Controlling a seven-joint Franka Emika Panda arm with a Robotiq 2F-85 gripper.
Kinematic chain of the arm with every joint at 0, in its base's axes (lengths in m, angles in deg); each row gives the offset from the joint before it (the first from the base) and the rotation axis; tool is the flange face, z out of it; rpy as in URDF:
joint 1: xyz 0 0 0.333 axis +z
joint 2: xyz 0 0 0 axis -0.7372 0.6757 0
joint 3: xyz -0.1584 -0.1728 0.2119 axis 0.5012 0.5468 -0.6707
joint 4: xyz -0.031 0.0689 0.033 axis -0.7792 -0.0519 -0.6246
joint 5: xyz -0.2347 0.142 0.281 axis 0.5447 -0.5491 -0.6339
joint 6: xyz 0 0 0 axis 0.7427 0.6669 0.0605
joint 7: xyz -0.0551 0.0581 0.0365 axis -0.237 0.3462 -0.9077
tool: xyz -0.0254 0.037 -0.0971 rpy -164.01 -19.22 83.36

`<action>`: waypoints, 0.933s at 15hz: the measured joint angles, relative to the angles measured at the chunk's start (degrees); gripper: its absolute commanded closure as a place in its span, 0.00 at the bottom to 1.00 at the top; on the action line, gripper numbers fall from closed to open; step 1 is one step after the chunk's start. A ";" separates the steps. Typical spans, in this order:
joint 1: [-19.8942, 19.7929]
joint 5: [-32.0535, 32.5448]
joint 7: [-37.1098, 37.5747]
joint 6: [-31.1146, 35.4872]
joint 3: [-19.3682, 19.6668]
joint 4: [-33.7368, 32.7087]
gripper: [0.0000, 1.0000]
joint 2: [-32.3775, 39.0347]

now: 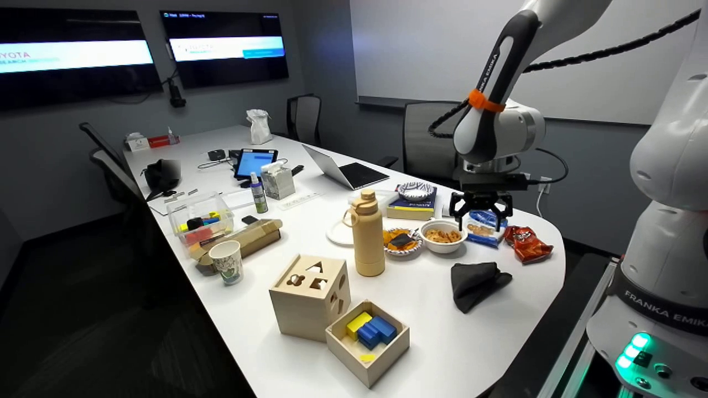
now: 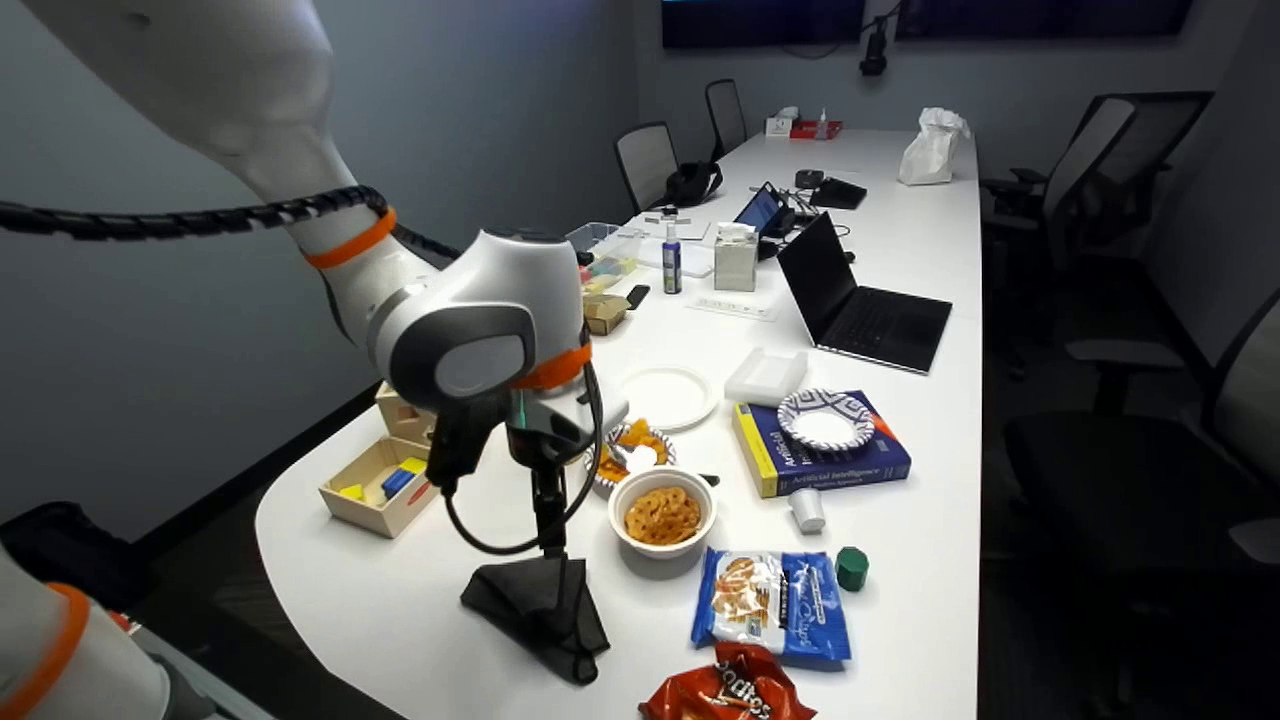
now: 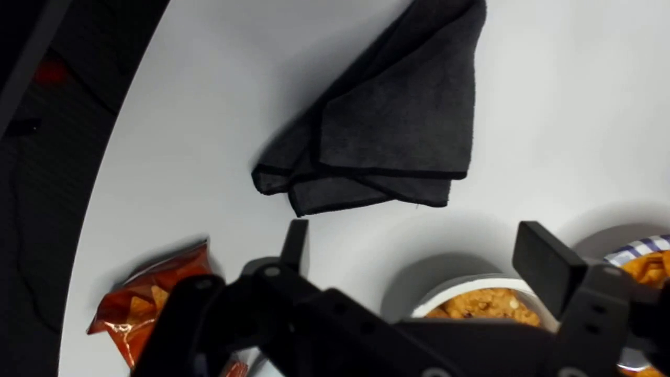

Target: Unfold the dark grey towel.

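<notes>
The dark grey towel [image 1: 477, 284] lies crumpled and partly folded on the white table near its rounded end. From above, in the wrist view, the towel [image 3: 403, 120] shows overlapping layers, with a loose corner at one side and several dark hemmed edges along the side facing the fingers. My gripper [image 1: 479, 225] hangs in the air above the table with its fingers wide apart. Nothing is between the fingertips in the wrist view, where the gripper [image 3: 414, 230] stands short of the towel's hem. In an exterior view the dark gripper overlaps the towel [image 2: 515, 590], so its fingertips are hard to pick out.
Beneath the gripper, a white bowl [image 2: 623, 515] of pretzels stands close to the towel. A blue snack packet [image 2: 770, 605] and a red chip bag [image 1: 528, 243] lie nearby. A tan bottle [image 1: 369, 237], a wooden box [image 1: 307, 309] and an open block tray [image 1: 390, 356] stand farther off.
</notes>
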 measured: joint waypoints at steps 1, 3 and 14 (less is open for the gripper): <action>0.11 -3.25 -2.86 1.28 0.71 -0.02 0.00 1.77; -0.95 -12.31 -10.66 3.24 0.00 -0.06 0.00 4.69; -22.06 -54.74 -53.29 3.42 -16.13 -0.15 0.00 11.00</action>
